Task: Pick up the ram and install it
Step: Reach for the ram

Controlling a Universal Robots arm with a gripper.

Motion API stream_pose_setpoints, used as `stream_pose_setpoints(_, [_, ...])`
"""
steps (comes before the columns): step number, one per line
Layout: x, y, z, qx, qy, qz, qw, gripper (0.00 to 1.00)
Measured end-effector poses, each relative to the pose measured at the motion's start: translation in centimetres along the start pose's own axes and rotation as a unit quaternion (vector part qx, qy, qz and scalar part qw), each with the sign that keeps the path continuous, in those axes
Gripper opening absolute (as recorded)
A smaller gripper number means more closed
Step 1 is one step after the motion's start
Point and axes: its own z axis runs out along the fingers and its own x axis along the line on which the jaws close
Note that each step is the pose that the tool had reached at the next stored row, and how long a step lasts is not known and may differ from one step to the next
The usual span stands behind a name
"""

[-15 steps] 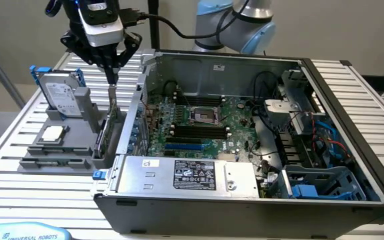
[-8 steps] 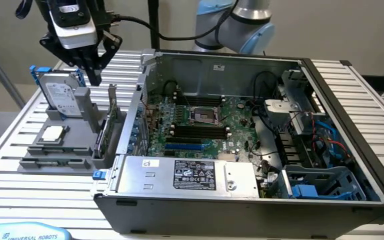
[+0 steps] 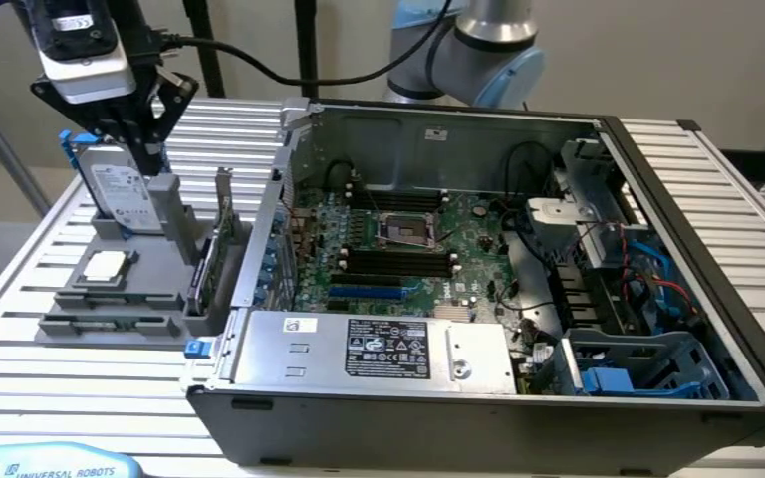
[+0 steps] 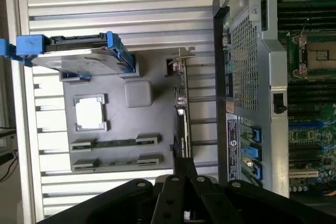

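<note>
Gripper (image 3: 154,161) linkage sat closest, dark across the wrist view; fingers pinched together, nothing between them. It hung at upper left of the exterior view, above the grey tray (image 3: 57,329). Ram (image 3: 107,324) lay flat in a tray holder at lower left, well apart from the fingertips. Second stick (image 4: 115,142) lay between it and the processor chip (image 3: 107,266). Hard drive (image 3: 124,189) stood upright behind. Open computer case (image 3: 489,403) sat centre and right, motherboard (image 3: 409,249) exposed.
</note>
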Motion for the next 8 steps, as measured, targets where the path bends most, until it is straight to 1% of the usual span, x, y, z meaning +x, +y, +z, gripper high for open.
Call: stream_pose_setpoints(8, [3.6,-0.65,0.30,0.0011,-0.0001,0.000,1.0000,0.11])
